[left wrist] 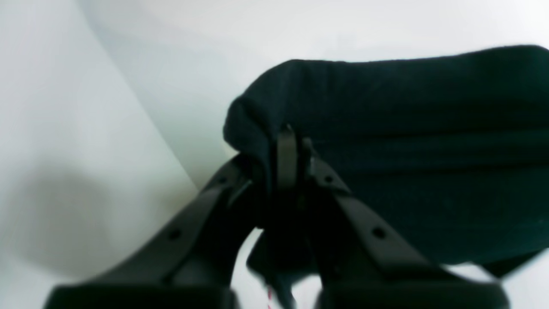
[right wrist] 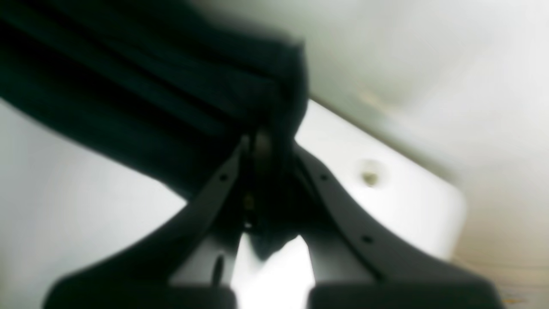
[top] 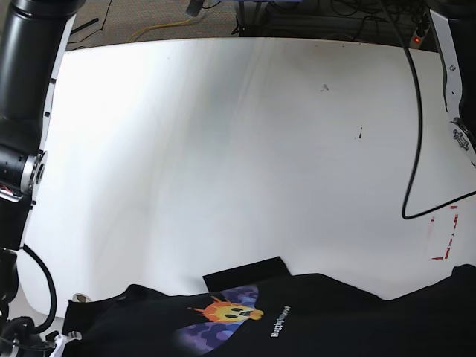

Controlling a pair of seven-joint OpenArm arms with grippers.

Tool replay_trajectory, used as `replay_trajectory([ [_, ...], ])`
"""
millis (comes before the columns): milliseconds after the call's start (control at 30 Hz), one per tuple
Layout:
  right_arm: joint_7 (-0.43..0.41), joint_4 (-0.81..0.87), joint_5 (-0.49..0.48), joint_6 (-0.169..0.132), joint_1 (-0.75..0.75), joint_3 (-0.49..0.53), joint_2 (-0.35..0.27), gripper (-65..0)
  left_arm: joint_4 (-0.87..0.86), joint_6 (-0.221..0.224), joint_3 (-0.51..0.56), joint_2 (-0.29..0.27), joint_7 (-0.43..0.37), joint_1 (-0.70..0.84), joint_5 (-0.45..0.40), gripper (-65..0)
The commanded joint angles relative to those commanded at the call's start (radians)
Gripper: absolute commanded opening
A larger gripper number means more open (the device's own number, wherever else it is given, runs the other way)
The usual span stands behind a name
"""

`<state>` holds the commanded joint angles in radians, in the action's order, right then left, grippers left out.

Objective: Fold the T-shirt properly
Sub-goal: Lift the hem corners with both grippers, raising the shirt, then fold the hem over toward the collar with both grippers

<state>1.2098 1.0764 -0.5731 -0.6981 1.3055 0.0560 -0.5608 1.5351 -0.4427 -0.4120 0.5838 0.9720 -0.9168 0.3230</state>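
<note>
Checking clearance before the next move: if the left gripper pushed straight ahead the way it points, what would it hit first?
The T-shirt itself: the left gripper is shut on its bunched edge, so fabric lies directly ahead. Beyond it only the white table shows, though depth is unclear.

The T-shirt is held up above the near edge of the table, stretching between my left gripper and my right gripper, which pinch its opposite ends.

T-shirt: cut by bottom edge of base view | both grippers: not fully in base view | right wrist view: blurred | print text: too small to read
</note>
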Motion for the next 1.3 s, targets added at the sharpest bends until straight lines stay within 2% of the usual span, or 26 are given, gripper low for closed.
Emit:
replay_trajectory([
  [133, 0.100, 0.181, 0.000, 0.000, -0.186, -0.153, 0.002, -65.0, 0.074, 0.000, -0.048, -0.006, 0.000, 0.176, 0.000, -65.0],
  [200, 0.106, 0.256, 0.000, 0.000, -0.295, -0.195, 0.012, -65.0, 0.110, 0.000, -0.071, -0.011, 0.000, 0.276, 0.002, -65.0],
  [367, 0.106, 0.407, -0.002, 0.000, -0.604, -0.321, 0.023, -65.0, 0.195, 0.000, -0.160, -0.081, -0.002, 0.534, 0.061, -65.0],
  [467, 0.106, 0.488, -0.002, 0.000, -0.763, -0.393, 0.071, -65.0, 0.232, 0.000, -0.190, -0.110, -0.005, 0.677, 0.103, -65.0],
  [533, 0.106, 0.555, -0.002, 0.000, -0.890, -0.434, 0.097, -65.0, 0.258, 0.000, -0.196, -0.149, -0.005, 0.787, 0.123, -65.0],
  [700, 0.106, 0.657, -0.002, 0.000, -1.122, -0.511, 0.160, -65.0, 0.330, 0.000, -0.196, -0.221, -0.008, 1.011, 0.126, -65.0],
  [833, 0.106, 0.713, 0.000, 0.000, -1.274, -0.565, 0.203, -65.0, 0.328, -0.011, -0.222, -0.241, -0.008, 1.131, 0.126, -65.0],
  [900, 0.106, 0.741, 0.000, 0.000, -1.349, -0.582, 0.213, -65.0, 0.324, -0.066, -0.241, -0.241, -0.008, 1.180, 0.120, -65.0],
  [1000, 0.106, 0.753, 0.000, 0.000, -1.417, -0.601, 0.226, -65.0, 0.322, -0.115, -0.270, -0.241, -0.008, 1.227, 0.117, -65.0],
  [1300, 0.106, 0.787, 0.000, 0.000, -1.550, -0.635, 0.252, -65.0, 0.198, -0.126, -0.302, -0.232, -0.008, 1.286, 0.117, -65.0],
])
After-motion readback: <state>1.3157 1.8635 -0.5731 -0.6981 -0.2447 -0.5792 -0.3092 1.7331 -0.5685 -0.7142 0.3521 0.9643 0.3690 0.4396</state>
